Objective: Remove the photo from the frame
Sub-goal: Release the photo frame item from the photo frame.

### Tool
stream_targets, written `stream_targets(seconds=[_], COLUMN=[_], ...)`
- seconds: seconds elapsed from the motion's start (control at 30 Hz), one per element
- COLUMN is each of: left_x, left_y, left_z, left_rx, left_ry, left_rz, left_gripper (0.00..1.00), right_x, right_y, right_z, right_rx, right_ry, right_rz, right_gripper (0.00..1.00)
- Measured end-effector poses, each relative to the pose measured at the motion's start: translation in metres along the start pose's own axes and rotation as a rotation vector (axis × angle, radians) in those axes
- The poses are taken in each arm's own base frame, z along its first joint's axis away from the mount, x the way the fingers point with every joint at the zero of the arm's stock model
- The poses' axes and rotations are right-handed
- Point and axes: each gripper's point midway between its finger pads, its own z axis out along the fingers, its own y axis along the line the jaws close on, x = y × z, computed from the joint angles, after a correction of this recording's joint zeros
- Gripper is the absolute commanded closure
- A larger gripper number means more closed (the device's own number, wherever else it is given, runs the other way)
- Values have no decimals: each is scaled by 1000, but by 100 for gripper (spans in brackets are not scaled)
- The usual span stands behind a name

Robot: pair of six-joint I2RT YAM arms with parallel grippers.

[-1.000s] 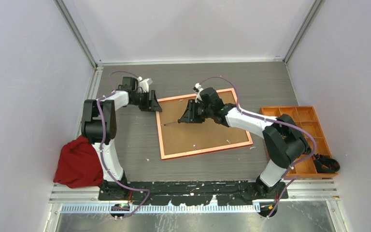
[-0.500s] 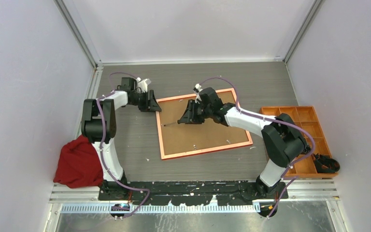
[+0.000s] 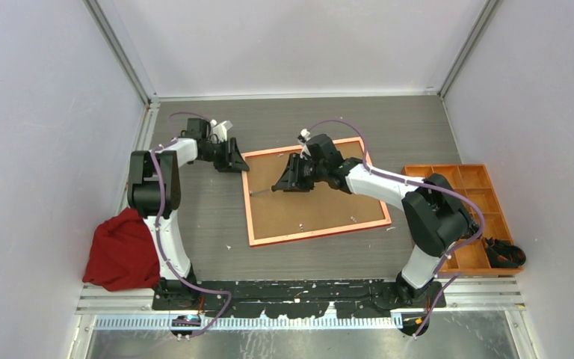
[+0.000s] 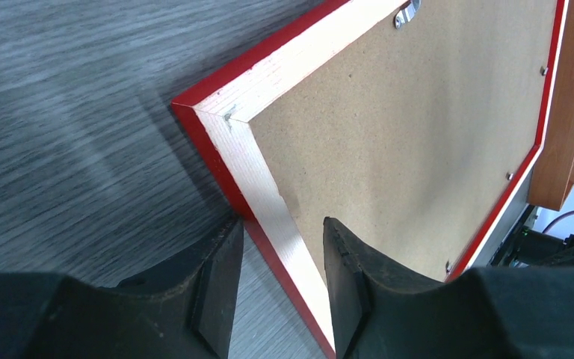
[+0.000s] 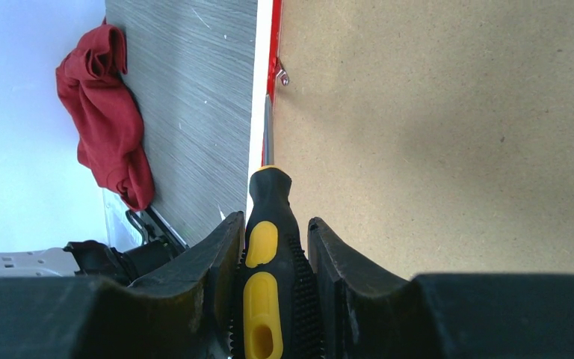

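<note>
1. The frame (image 3: 321, 232) lies face down in the middle of the bench (image 3: 202, 217), with its brown backing board (image 3: 321, 206) uppermost. The photo shows in no view and is judged to lie under that board.
2. The right pincer (image 3: 288, 182) is clamped on the black-and-yellow handle of a screwdriver (image 5: 267, 224). The shaft runs across the board toward a small metal tab (image 5: 282, 75) at its left edge.
3. The left pincer (image 4: 276, 288) stands part open astride the frame's rail, just beside the far-left corner. One finger is outside the rail and the other is over the board. Whether the pads press the rail cannot be told.
4. Risk: if the tip rides over the tab instead of catching it, the blade may skid and gouge the board or the print beneath.
5. Risk: if the corner is only loosely steadied, prying could slide or tip the whole frame. A hard lever could also crack the thin rail.
6. Only the right wrist view shows the tab and how near the tip is. From above, the shaft is a thin sliver.
7. Only the left wrist view shows the straddle on the rail and a metal clip (image 4: 406, 12) on the far side.
8. Only the overhead view gives the whole layout. It shows the orange tray (image 3: 448, 166) to the right of the frame and a red cloth (image 3: 123, 250) well apart at the near left.
</note>
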Motion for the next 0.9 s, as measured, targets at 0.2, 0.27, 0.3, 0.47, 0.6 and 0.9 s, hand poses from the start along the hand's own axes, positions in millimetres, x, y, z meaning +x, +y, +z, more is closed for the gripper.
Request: stream_targets(seconds=[0.2,0.27,0.3,0.47,0.6,0.9], left_x=[0,0,0,0,0,0], left_y=[1,1,1,1,1,1], left_z=[1,1,1,1,1,1], left_rx=[2,2,3,3,3,2], left_ry=[1,1,1,1,1,1], left_rz=[-12,-13,-14,-14,-14,-14], left_gripper=[56,56,56,56,57,57], right_x=[0,0,-1,-4,-7,-12], right_y=[-5,-6,-5,-5,-7,-8], right_z=[7,10,10,11,12,12], right_rx=[13,15,14,19,29,39], right_ry=[8,11,11,0,-14,-38], right_rz=[8,10,10,7,6,2], right_gripper=[99,99,99,99,99,99])
